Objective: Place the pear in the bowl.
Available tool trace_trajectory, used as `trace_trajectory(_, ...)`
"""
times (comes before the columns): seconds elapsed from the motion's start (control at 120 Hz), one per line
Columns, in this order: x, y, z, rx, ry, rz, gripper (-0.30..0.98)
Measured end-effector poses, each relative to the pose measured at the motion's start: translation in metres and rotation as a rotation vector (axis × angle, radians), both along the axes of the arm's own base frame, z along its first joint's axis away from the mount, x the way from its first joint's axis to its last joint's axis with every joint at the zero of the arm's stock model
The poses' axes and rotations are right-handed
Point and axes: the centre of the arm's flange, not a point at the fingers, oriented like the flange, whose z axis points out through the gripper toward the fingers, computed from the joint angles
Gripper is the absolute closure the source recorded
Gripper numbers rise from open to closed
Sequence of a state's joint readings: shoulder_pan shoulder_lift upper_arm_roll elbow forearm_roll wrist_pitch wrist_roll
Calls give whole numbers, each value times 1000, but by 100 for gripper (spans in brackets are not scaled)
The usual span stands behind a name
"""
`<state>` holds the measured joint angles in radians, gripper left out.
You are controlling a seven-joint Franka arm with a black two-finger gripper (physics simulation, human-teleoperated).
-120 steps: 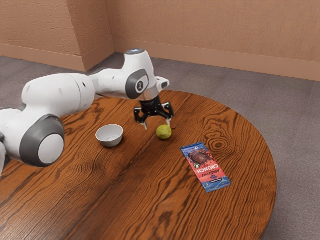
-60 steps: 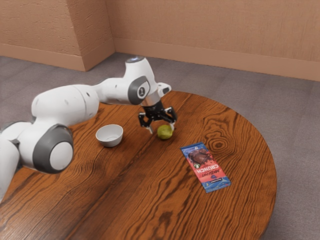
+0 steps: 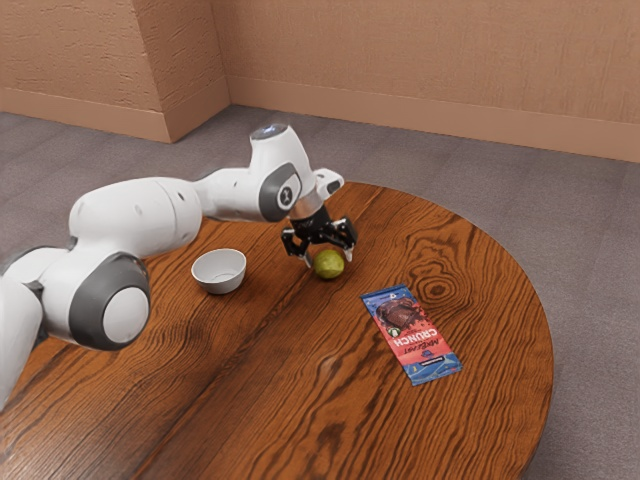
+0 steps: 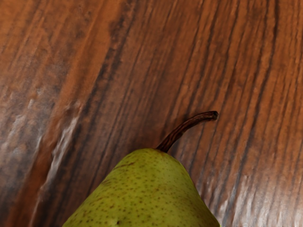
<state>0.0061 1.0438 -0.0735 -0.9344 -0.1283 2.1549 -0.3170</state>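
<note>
Low over the pear (image 4: 147, 194), the gripper (image 3: 328, 260)

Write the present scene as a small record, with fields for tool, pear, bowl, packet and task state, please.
tool: low at the pear, open, one finger on each side
pear: yellow-green, resting on the table, dark curved stem
bowl: white, upright, toward the exterior view's left from the pear
packet: flat, red and blue, marked CRUNCH, toward the exterior view's right
task state: pear outside the bowl
</note>
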Motion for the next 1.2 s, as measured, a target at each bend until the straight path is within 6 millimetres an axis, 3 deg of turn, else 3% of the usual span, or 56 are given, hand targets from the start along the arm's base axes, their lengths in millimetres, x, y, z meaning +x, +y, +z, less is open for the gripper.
trace_trajectory(0.542, -2, 2, -8, -3, 4, -4, 31)
trace_trajectory(0.792, -3, 4, 18, 10, -2, 2, 50)
trace_trajectory(0.975, -35, 40, 46, 56, 65, 66, 66)
trace_trajectory(1.2, -78, 120, 75, 64, 119, 210, 69)
